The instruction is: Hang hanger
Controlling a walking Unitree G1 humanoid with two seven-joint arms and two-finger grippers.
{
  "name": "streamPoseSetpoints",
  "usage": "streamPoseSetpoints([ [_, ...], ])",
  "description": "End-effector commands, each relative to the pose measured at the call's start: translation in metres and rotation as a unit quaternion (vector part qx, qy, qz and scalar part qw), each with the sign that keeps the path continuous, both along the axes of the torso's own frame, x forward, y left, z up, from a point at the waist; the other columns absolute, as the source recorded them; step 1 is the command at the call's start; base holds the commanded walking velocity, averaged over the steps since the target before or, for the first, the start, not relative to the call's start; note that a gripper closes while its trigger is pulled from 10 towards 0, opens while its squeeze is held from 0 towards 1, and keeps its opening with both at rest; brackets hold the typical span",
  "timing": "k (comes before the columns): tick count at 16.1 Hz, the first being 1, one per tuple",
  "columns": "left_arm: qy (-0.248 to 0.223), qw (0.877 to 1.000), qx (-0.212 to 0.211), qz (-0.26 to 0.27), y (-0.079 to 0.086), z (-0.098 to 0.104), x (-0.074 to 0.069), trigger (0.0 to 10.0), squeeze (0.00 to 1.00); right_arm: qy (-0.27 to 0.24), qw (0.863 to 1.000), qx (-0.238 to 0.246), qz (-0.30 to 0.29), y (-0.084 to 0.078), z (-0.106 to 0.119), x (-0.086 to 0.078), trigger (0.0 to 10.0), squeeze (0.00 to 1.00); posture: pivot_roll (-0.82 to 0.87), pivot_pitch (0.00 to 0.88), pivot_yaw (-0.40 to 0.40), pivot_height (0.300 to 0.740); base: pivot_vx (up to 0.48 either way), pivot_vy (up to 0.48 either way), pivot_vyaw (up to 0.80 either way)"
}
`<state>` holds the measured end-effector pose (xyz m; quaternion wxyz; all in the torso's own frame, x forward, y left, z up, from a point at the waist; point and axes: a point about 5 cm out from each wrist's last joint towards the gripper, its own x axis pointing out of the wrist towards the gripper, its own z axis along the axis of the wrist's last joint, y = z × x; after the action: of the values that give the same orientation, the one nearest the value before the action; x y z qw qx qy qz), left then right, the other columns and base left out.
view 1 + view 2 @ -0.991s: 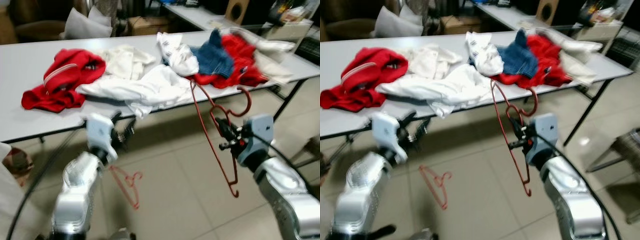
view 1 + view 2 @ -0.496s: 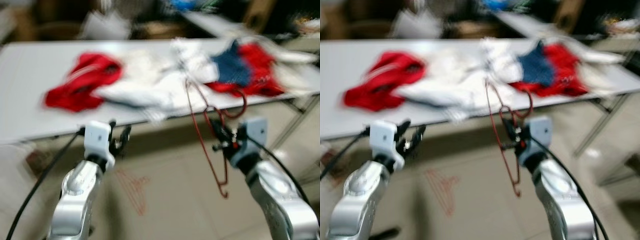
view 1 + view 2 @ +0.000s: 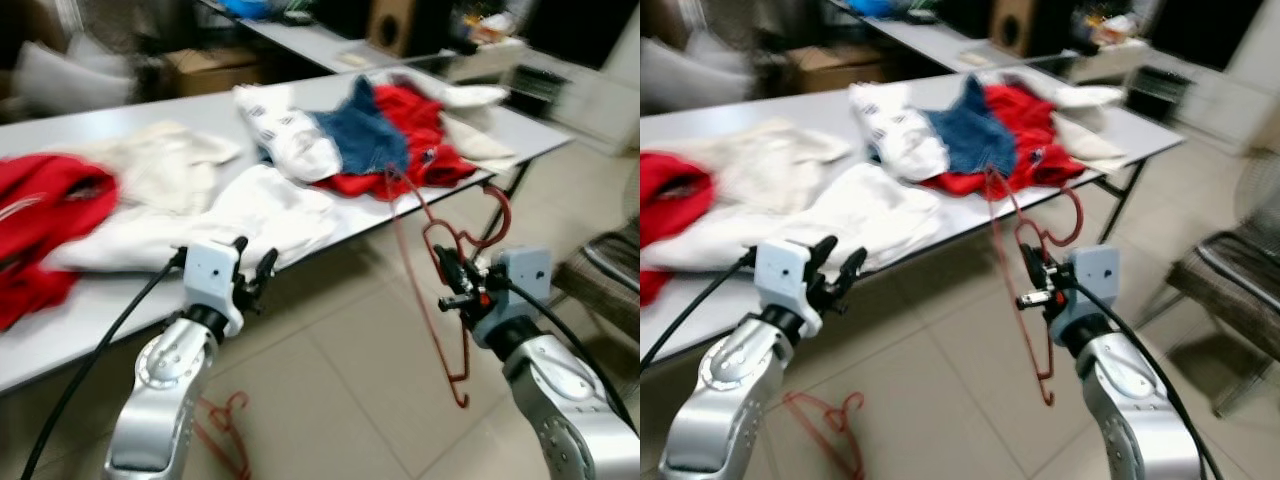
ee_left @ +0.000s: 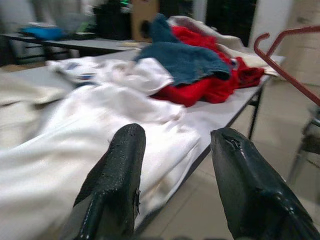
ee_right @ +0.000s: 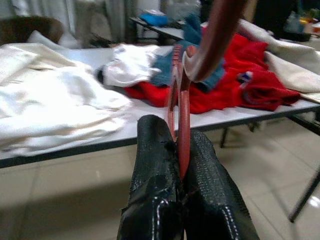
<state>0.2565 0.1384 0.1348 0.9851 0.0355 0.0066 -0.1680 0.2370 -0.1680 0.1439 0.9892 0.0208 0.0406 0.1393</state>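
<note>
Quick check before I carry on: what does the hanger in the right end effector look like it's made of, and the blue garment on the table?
The red hanger clamped in the right end effector looks like smooth moulded plastic, judging by its thick, rounded bars; whether there is metal underneath cannot be told. The blue garment looks like soft, matte woven cloth, possibly denim, since it lies in limp folds.

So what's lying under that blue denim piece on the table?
The blue denim garment lies on a crumpled red garment, beside a white printed cloth, on the long grey table. Whatever lies beneath the red one is covered.
</note>
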Motion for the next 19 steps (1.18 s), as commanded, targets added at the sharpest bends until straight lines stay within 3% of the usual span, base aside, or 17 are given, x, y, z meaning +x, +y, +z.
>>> streamPoseSetpoints([
  [1, -0.008, 1.0, 0.004, -0.02, -0.011, 0.005, 0.002, 10.0, 0.0, -0.01, 1.0, -0.015, 0.007, -0.004, 0.004, 0.0, 10.0, 0.0, -0.11, 0.0, -0.038, 0.71, 0.431, 0.0, 0.0],
  [4, 0.004, 1.0, -0.026, 0.005, -0.007, 0.004, 0.003, 10.0, 0.0, -0.008, 1.0, -0.017, 0.018, -0.003, 0.004, 0.0, 10.0, 0.0, -0.11, 0.0, -0.036, 0.71, 0.129, 0.0, 0.0],
  [5, 0.01, 0.999, -0.038, 0.022, -0.003, 0.004, 0.005, 10.0, 0.0, -0.012, 0.999, -0.048, 0.022, -0.003, 0.004, 0.002, 10.0, 0.0, -0.1, 0.0, -0.037, 0.71, 0.0, 0.0, 0.0],
  [7, 0.008, 0.999, -0.022, 0.032, -0.001, 0.004, 0.007, 10.0, 0.0, -0.017, 0.997, -0.07, 0.018, -0.005, 0.005, 0.008, 10.0, 0.0, -0.1, 0.0, -0.039, 0.71, 0.0, 0.0, 0.8],
  [11, 0.003, 0.999, -0.017, 0.036, -0.003, 0.006, 0.009, 10.0, 0.0, -0.022, 0.998, -0.062, 0.015, -0.008, 0.008, 0.012, 10.0, 0.0, -0.1, 0.0, -0.039, 0.71, 0.0, -0.48, 0.8],
  [13, 0.0, 0.999, -0.009, 0.032, -0.004, 0.007, 0.01, 10.0, 0.0, -0.021, 0.999, -0.036, 0.009, -0.01, 0.008, 0.011, 10.0, 0.0, -0.1, 0.0, -0.039, 0.71, 0.0, -0.444, 0.0],
  [19, 0.015, 0.999, -0.024, 0.023, -0.009, 0.003, 0.013, 10.0, 0.0, -0.009, 0.999, -0.034, 0.001, -0.015, 0.005, 0.009, 10.0, 0.0, -0.1, 0.0, -0.039, 0.71, 0.0, 0.0, -0.13],
])
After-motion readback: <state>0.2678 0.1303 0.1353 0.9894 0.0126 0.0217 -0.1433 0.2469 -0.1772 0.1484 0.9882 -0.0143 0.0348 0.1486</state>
